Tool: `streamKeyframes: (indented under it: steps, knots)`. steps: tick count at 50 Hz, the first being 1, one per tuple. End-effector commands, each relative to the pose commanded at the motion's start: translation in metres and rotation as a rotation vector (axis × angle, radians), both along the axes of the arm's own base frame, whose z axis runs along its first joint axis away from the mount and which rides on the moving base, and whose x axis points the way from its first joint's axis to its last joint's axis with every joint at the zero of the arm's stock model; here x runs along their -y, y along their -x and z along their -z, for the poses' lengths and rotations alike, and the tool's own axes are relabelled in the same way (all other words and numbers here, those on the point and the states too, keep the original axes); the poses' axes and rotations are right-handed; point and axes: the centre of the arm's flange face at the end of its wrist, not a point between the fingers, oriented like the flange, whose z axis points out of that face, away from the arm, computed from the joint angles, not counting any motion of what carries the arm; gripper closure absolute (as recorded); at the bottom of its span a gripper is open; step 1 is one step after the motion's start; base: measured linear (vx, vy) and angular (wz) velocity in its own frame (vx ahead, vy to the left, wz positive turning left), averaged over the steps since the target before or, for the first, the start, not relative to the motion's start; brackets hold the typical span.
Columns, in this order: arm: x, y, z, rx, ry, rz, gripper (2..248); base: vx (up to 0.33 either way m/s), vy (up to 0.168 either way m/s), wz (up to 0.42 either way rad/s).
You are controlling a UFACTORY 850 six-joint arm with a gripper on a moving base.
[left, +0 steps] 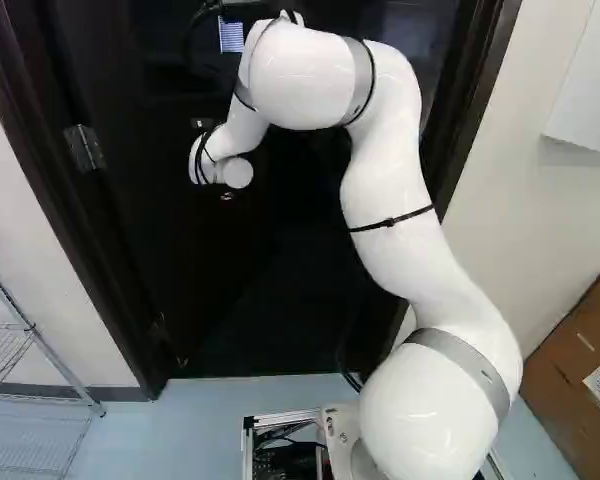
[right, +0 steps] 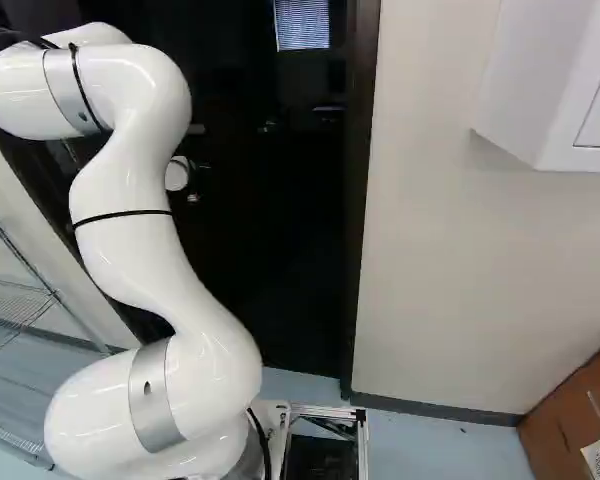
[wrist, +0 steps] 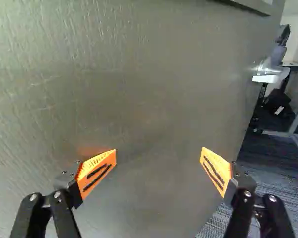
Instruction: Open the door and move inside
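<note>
The dark door [left: 205, 260] stands partly open, hinged at the left of its frame in the left base view. In the wrist view its broad grey face [wrist: 139, 99] fills most of what lies ahead of the gripper [wrist: 159, 151]. The two orange-padded fingers stand wide apart with nothing between them; whether a fingertip touches the door cannot be told. A metal door handle [wrist: 269, 72] shows near the door's free edge, off to one side ahead of the gripper. Both base views hide the gripper against the dark door and behind the arm.
The dark door frame [right: 360, 200] borders a beige wall [right: 440, 260]. A wire shelf [left: 30, 340] stands left of the doorway. At the right are a white cabinet [right: 550, 90] and a cardboard box [right: 580, 420]. Past the door's edge lie carpet [wrist: 258, 173] and dark furniture [wrist: 278, 101].
</note>
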Motion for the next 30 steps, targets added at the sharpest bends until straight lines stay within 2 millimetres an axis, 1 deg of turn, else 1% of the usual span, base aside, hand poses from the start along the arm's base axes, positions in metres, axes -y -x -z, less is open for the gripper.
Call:
streamKeyframes:
  steps: [5,10,25,30]
  knots:
    - [-0.008,-0.001,0.001,0.004,-0.002,-0.008,3,0.0,0.0,0.0]
    - [-0.011,-0.002,0.001,0.005,-0.003,-0.012,3,0.0,0.0,0.0]
    - [-0.012,-0.002,0.001,0.005,-0.003,-0.013,3,0.0,0.0,0.0]
    - [-0.009,0.002,0.001,0.002,-0.001,-0.012,3,0.0,0.0,0.0]
